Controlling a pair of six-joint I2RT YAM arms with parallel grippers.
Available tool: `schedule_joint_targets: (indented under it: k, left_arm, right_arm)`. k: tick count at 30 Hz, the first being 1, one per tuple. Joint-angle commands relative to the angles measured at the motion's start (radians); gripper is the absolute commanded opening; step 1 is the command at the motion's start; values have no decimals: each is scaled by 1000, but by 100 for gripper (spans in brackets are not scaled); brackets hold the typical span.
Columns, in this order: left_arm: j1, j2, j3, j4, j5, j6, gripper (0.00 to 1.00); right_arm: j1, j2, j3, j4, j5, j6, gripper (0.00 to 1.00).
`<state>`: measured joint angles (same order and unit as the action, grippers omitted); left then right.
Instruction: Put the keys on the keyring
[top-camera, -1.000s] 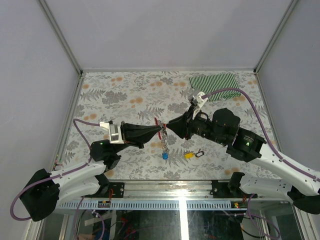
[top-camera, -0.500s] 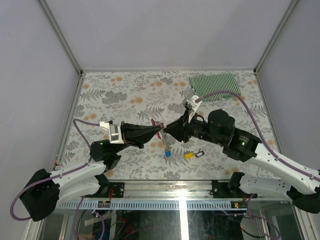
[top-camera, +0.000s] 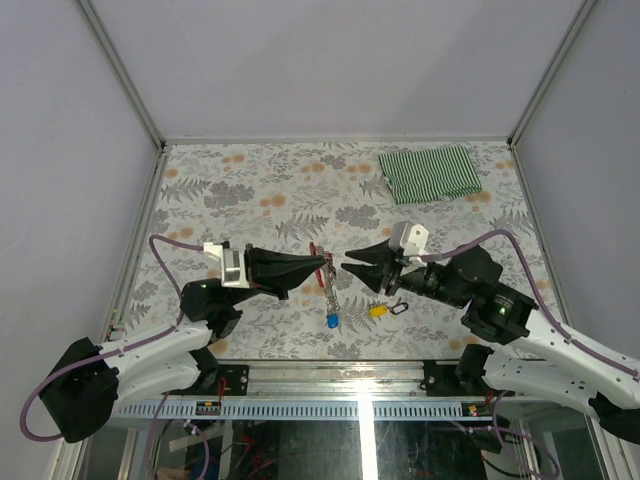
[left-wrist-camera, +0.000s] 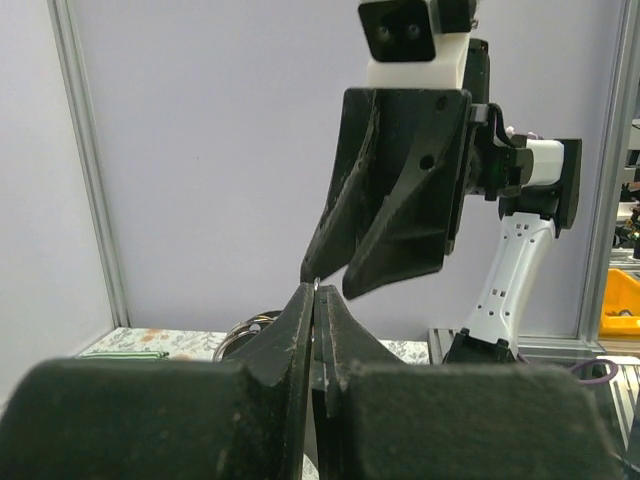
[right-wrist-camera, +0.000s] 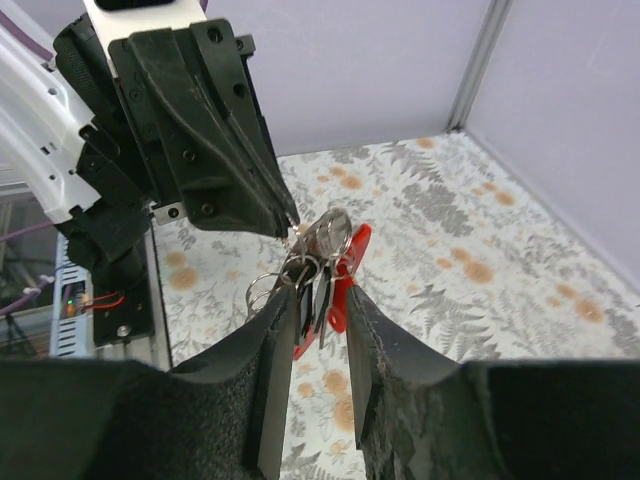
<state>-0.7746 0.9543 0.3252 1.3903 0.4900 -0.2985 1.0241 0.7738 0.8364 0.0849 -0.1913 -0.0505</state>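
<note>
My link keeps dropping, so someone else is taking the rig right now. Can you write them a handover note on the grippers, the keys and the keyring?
Left gripper: shut on the keyring, holding it up over the table.
Right gripper: open and empty, tips just short of the keyring.
Done: the blue key hangs from the keyring.
Left to do: the yellow key lies on the table beside a small black loop and needs threading on. No green key is in view.

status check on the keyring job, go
left gripper jaws shut on keyring, held up. right gripper jaws open, tips beside it. blue key at chain end, yellow key loose on table. nothing blocking.
</note>
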Motion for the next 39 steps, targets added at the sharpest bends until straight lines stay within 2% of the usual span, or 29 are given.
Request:
schedule_joint_targets:
  k: [1,4,13,16,20,23,27,31,39]
  left_arm:
    - [-3,-25,39,-22,20,25,0]
    - [-3,-30,38,-67,25,35,0]
    - [-3,-185,7,-436,-24,150,0]
    - [-1,-267,-25,-552,-92,156,0]
    - [-2,-361,-13,-828,-219,209,0]
    - [0,-358,19,-1013,-333,260,0]
    - [1,-296,43,-1110,-375,296,0]
    - [3,-179,63,-1087,-374,324,0]
    - [4,227,204,-987,-308,358,0]
  right_arm:
    - [4,-43,16,40,64,-108,33]
    - [4,-65,2,11,92,-128,33]
    - [4,-116,-11,-10,236,-143,33]
    - [4,-114,-10,-16,276,-147,33]
    - [4,-101,2,-43,291,-144,33]
    - [4,-93,-1,-45,292,-135,34]
    - [4,-85,-1,-45,294,-121,34]
    - [4,-74,-6,-41,289,-105,34]
    - [4,-47,-15,-43,299,-50,35]
